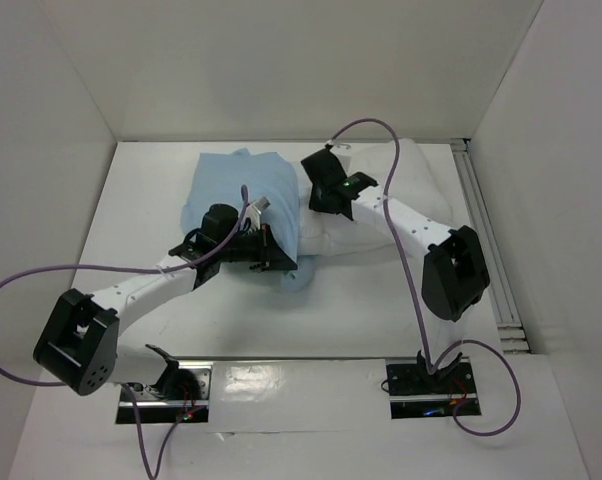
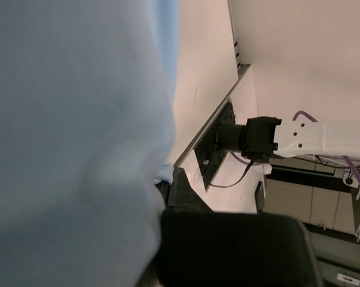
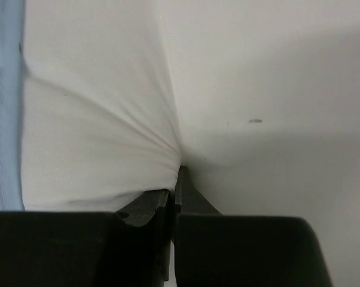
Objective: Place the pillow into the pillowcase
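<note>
The light blue pillowcase (image 1: 239, 190) lies bunched at the back middle of the table. The white pillow (image 1: 401, 190) lies to its right, its left end inside or against the pillowcase's opening. My left gripper (image 1: 269, 250) is at the pillowcase's near right edge. In the left wrist view the blue cloth (image 2: 72, 119) fills the left, and my left gripper (image 2: 168, 182) is shut on a fold of it, one finger hidden. My right gripper (image 1: 316, 193) is shut on the pillow; in the right wrist view the white fabric (image 3: 96, 119) wrinkles towards the closed gripper (image 3: 177, 179). The pillowcase's edge (image 3: 3, 89) shows at the left.
White walls enclose the table at the left, back and right. A metal rail (image 1: 486, 240) runs along the right side. Purple cables (image 1: 41, 275) loop from both arms. The right arm's base (image 2: 228, 140) shows in the left wrist view.
</note>
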